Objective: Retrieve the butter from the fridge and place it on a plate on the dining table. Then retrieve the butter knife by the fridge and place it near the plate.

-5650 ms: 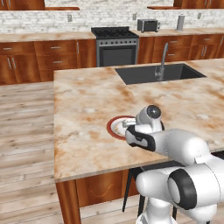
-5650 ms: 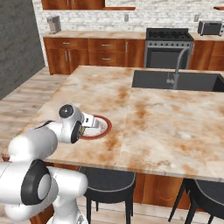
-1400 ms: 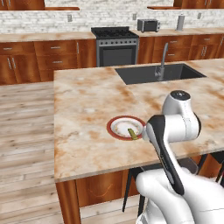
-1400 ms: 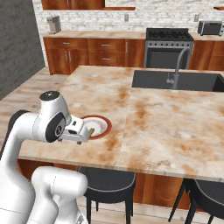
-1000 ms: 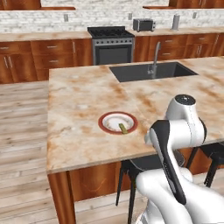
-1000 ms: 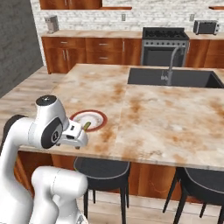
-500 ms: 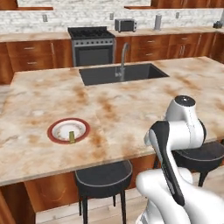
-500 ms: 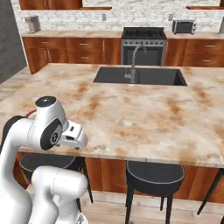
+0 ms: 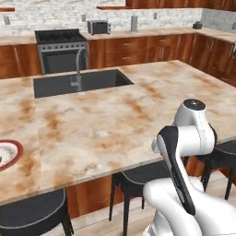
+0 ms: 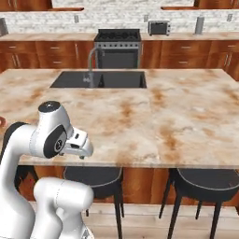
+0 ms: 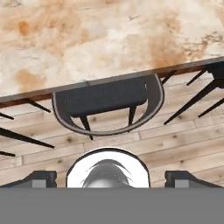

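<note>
white red-rimmed plate (image 9: 10, 154) lies flat on the marble dining table (image 9: 115, 115)

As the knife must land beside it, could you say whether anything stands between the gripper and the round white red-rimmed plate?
Nothing visible does: only bare beige-orange marble island top separates the open gripper from the plate.

Dining table (image 9: 106, 124): long island, mottled beige-orange marble top, red-brown wood base; sunken dark sink (image 9: 78, 82) with a tap (image 9: 77, 64) set toward its far side. In the hand view its near edge (image 11: 109, 78) runs across the frame.

Plate (image 9: 8, 154): round, white, broad red-brown rim. Lies flat on the marble near the table's front edge, cut off by the left border of the left base view. A small dark-olive sliver at that border may be the butter; too little shows to tell.
</note>
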You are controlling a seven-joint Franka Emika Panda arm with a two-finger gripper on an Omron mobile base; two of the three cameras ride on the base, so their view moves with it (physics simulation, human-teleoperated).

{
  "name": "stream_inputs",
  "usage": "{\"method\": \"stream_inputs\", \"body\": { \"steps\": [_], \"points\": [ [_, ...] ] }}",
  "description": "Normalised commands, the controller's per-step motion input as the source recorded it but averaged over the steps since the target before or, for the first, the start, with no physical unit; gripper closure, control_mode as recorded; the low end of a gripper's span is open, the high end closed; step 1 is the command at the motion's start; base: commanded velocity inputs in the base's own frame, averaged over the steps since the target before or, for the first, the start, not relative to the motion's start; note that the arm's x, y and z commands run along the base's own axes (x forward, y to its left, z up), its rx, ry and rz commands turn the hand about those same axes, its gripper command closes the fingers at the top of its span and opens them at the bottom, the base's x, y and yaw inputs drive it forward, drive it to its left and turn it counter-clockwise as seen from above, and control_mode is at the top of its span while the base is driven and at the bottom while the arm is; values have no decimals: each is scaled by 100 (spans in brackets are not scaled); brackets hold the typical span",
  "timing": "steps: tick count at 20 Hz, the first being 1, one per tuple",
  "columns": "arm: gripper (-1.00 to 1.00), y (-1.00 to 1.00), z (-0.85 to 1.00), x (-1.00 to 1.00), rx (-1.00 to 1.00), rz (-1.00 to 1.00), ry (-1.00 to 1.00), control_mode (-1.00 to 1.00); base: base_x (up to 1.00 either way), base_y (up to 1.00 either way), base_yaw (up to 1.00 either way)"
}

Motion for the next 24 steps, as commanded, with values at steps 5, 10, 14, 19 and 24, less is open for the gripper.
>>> {"method": "stream_inputs", "body": {
  "steps": [5, 10, 14, 19, 24],
  "points": [
    [-100, 0, 0, 0, 0, 0, 0, 100, 3, -100, -18],
    [-100, 0, 0, 0, 0, 0, 0, 100, 6, -100, -12],
    [-100, 0, 0, 0, 0, 0, 0, 100, 22, -100, -6],
    [-100, 0, 0, 0, 0, 0, 0, 100, 24, -100, 0],
    [-100, 0, 0, 0, 0, 0, 0, 100, 50, -100, 0]
  ]
}}
